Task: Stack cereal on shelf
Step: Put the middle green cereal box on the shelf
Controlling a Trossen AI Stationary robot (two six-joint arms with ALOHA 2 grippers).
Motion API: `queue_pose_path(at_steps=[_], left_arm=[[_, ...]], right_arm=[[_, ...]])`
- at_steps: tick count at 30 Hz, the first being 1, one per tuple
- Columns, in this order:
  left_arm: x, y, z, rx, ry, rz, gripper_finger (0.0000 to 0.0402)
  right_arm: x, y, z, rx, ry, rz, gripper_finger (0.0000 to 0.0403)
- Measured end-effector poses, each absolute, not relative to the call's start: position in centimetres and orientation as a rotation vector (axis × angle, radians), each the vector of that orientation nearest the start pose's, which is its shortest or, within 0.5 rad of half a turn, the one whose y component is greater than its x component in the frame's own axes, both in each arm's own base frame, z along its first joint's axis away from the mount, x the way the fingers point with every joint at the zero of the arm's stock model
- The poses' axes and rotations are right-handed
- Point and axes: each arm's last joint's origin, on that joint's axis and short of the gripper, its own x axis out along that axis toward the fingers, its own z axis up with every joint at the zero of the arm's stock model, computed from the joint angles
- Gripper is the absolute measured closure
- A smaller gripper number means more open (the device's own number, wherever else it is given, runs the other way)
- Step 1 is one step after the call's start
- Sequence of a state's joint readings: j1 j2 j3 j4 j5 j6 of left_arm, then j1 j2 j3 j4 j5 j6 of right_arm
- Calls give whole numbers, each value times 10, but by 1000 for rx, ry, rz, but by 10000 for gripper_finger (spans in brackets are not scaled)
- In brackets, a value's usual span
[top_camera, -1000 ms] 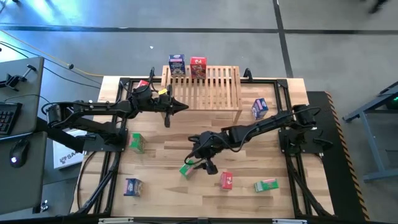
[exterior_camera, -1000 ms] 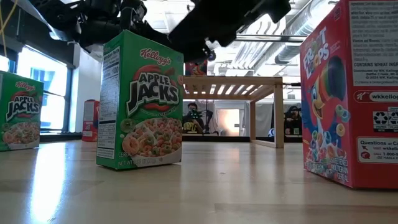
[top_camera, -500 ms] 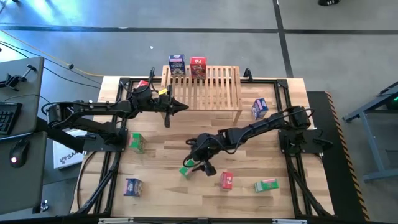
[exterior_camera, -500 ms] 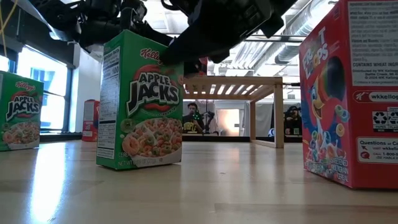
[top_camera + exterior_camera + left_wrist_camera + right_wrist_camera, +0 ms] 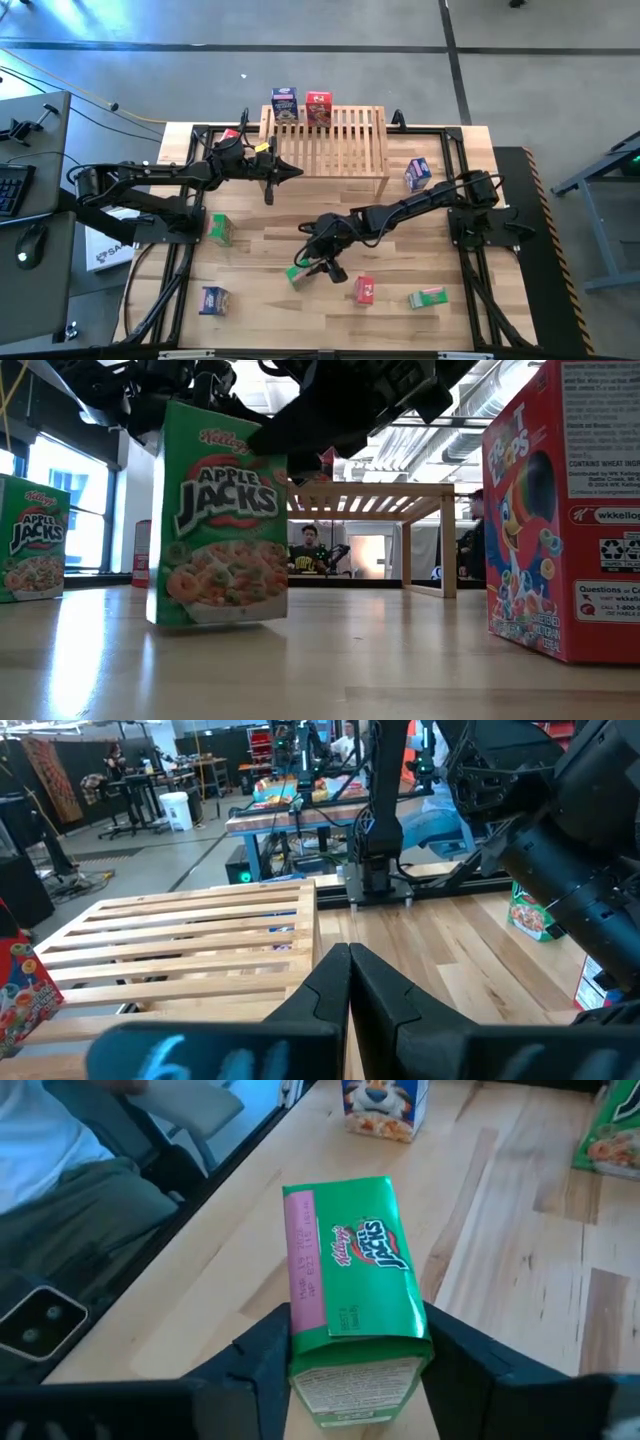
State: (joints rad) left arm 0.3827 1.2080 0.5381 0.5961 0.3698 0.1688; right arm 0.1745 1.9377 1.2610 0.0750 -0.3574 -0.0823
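The right gripper [image 5: 305, 268] is positioned at centre table, at about 6 o'clock from the shelf [image 5: 330, 140]. Its fingers [image 5: 265, 1355] are seen on either side of a green cereal box [image 5: 352, 1290], closed in against the two broad faces; the box is judged to be grasped. In the right wrist view the box's long axis runs straight ahead between the fingers, away from the wrist. In the low view the same box [image 5: 217, 528] is tilted slightly off upright, its base at the table surface; whether it is clear of the wood cannot be told.

The shelf lies at roughly 12 o'clock from the held box, well apart from it. The right arm is plainly the nearer to this box. A blue box [image 5: 285, 104] and a red box [image 5: 319, 107] are already standing at the shelf's far edge.

The left gripper [image 5: 296, 172] waits just beside the shelf's near left corner, fingers [image 5: 330, 982] pressed together and empty.

Other boxes remain scattered on the table [image 5: 250, 240].
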Motion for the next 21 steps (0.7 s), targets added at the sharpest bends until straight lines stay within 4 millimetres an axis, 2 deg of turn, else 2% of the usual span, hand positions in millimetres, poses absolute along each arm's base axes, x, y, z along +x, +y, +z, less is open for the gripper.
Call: queue_pose_path(at_steps=[3, 6, 11, 16, 21], left_arm=[[236, 84, 238, 141, 71, 14, 401], [236, 85, 238, 138, 73, 35, 401], [234, 89, 238, 105, 78, 90, 401], [226, 94, 244, 88, 73, 127, 401], [221, 96, 249, 84, 63, 136, 401]], right_arm=[[413, 83, 193, -6, 573, 535, 244], [410, 83, 204, -5, 551, 534, 244], [395, 74, 244, 8, 498, 510, 244], [358, 46, 302, -20, 463, 386, 244], [308, -3, 355, -71, 399, 199, 244]])
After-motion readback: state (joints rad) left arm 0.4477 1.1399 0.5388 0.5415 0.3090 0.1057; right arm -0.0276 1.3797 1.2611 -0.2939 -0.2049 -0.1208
